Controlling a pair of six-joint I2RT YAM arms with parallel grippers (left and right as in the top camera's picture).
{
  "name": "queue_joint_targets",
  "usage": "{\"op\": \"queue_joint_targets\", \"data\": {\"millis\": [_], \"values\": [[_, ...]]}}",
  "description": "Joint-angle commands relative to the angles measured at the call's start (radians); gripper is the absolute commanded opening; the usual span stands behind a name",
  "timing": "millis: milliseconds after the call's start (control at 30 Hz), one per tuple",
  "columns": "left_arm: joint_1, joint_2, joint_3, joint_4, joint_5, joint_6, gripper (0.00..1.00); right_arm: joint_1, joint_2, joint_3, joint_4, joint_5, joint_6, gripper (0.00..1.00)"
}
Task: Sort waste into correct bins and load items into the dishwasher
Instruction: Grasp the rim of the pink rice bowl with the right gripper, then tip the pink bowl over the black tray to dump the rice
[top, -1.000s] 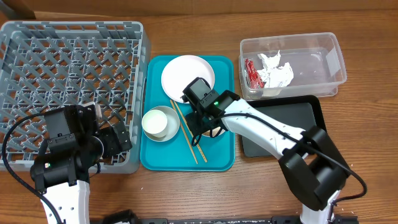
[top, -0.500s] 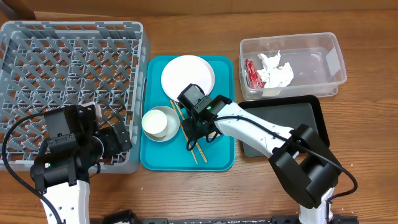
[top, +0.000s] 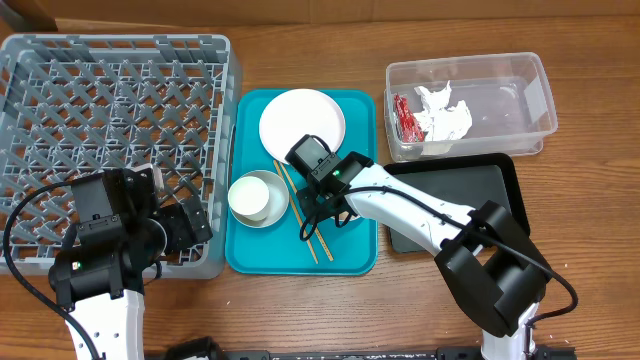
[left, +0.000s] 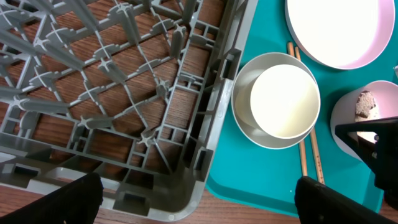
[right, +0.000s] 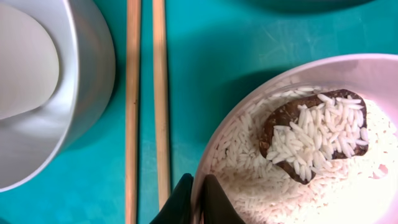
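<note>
My right gripper (right: 199, 200) is shut on the rim of a pale pink bowl (right: 249, 180), which holds loose white rice (right: 323, 186) and a brown food lump (right: 311, 134) and sits on the teal tray. The wooden chopsticks (right: 146, 93) lie just left of it, then a white bowl with a white cup inside (top: 259, 198). A round white plate (top: 302, 120) lies at the tray's far end. My left gripper (left: 199, 202) is open and empty over the near right corner of the grey dish rack (top: 110, 110). The pink bowl also shows in the left wrist view (left: 367, 112).
The clear tub (top: 520, 95) at the back right holds a red wrapper (top: 405, 118) and a crumpled white napkin (top: 445, 112). The black tray (top: 460, 195) lies in front of it, right of the teal tray (top: 350, 255). My right arm crosses over it.
My right gripper shifted slightly left and toward the front over the teal tray a second ago, then went down a little and closed. The left arm has not moved.
</note>
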Motion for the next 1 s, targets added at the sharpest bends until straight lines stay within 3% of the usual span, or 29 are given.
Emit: {"op": "queue_joint_targets", "data": {"millis": [0, 200, 367, 633, 967], "values": [[0.003, 0.002, 0.022, -0.001, 0.012, 0.014, 1.0, -0.003, 0.004, 0.043, -0.055, -0.007, 0.013, 0.04], [0.003, 0.002, 0.022, 0.002, 0.012, 0.014, 1.0, -0.035, -0.075, 0.146, -0.138, -0.006, 0.018, 0.04], [0.003, 0.002, 0.022, 0.003, 0.012, 0.014, 1.0, -0.101, -0.185, 0.176, -0.168, -0.012, 0.108, 0.04], [0.003, 0.002, 0.022, 0.003, 0.012, 0.015, 1.0, -0.308, -0.282, 0.176, -0.276, -0.231, 0.225, 0.04], [0.003, 0.002, 0.022, 0.006, 0.012, 0.015, 1.0, -0.597, -0.282, 0.104, -0.353, -0.541, 0.082, 0.04]]}}
